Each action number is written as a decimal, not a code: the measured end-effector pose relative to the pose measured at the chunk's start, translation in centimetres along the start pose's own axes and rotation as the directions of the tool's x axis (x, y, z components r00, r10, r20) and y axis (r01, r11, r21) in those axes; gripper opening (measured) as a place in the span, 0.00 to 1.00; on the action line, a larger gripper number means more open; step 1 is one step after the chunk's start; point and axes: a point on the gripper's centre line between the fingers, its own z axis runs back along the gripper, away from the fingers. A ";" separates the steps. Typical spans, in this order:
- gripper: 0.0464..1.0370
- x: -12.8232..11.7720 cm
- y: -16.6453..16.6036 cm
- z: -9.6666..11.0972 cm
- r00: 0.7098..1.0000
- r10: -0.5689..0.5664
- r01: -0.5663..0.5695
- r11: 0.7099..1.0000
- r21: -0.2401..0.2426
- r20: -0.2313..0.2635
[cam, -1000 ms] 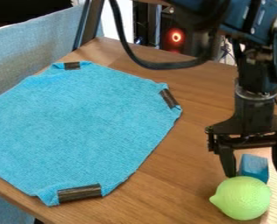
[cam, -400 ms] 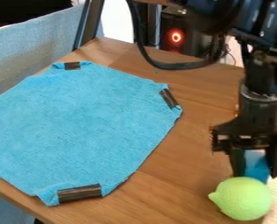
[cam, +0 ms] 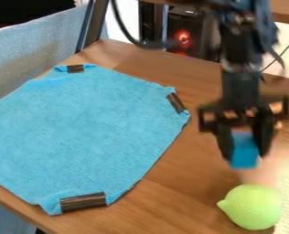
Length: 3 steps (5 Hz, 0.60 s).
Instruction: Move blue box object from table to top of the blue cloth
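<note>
Camera view: blue box (cam: 244, 153) clamped between my jaws.
Carry it level across to the blue cloth (cam: 89, 132), lower near its middle, open only on contact.

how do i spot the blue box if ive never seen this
Over the wooden table, right of the blue cloth, find the black arm. Its hand grips the blue box. Unlike the broad flat cloth and the rounded green lemon, the box is small and blocky.
</note>
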 end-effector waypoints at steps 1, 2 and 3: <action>0.53 2.0 2.3 3.3 0.994 0.106 -0.107 0.993 -0.057 -0.020; 0.53 2.1 4.6 6.4 0.988 0.147 -0.150 0.984 -0.097 -0.046; 0.53 1.9 7.6 7.8 0.959 0.283 -0.283 0.954 -0.101 -0.018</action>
